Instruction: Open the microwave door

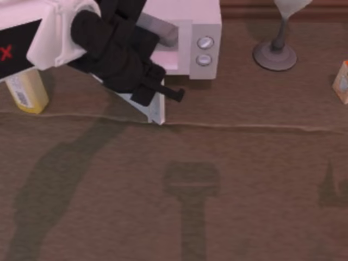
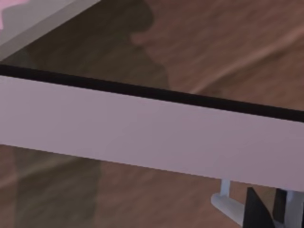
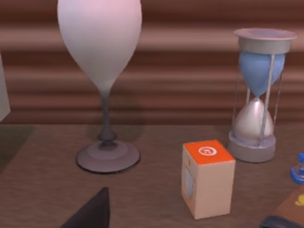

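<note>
1. The left gripper (image 1: 173, 93), black, reaches from the top view's upper left down over the front of the microwave; whether its fingers are spread or closed around the door cannot be told.
2. The microwave door (image 1: 154, 109) stands swung out from the cabinet towards the table's near side, its free edge just beside the gripper tip. In the left wrist view the door (image 2: 152, 128) crosses as a pale band with a dark top edge.
3. The microwave (image 1: 187, 41) sits at the far edge, left of centre, cavity exposed, two silver knobs (image 1: 205, 50) on its right panel.
4. A yellow bottle (image 1: 27, 92) stands left of it.
5. To the right stand a wine glass (image 1: 275, 51) and an orange-topped box (image 1: 341, 81).
6. The right wrist view also shows an hourglass (image 3: 259, 95).
7. The right gripper is out of sight in the top view.
</note>
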### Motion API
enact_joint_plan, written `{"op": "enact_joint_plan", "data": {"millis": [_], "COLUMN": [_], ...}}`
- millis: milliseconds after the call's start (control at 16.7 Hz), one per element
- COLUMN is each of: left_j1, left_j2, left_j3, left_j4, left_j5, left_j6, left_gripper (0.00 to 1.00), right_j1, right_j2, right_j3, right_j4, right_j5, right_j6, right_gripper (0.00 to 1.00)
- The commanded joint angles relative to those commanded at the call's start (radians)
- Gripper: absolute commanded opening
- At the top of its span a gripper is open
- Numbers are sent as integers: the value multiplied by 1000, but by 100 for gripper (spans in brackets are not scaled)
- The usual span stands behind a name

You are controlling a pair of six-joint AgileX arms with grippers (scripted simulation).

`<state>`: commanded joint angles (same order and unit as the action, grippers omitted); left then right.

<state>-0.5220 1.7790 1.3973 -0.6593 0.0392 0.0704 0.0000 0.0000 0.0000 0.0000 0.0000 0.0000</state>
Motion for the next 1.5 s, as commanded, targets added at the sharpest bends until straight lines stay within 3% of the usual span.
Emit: {"op": "enact_joint_plan", "data": {"millis": [240, 660, 1500], "left_j1": [-1, 53, 53], "left_j2": [-5, -58, -59], "left_j3": [-7, -67, -68], "left_j4": [1, -3, -3], "left_j5": [14, 84, 85], "left_j6": [12, 145, 147], "left_gripper": [0, 0, 0], "right_j1": [0, 0, 0], "right_j2": [0, 0, 0], "right_j3": [0, 0, 0], "right_j4": [0, 0, 0], "right_j5": [0, 0, 0], "right_j6": [0, 0, 0], "right_gripper": [100, 100, 100]}}
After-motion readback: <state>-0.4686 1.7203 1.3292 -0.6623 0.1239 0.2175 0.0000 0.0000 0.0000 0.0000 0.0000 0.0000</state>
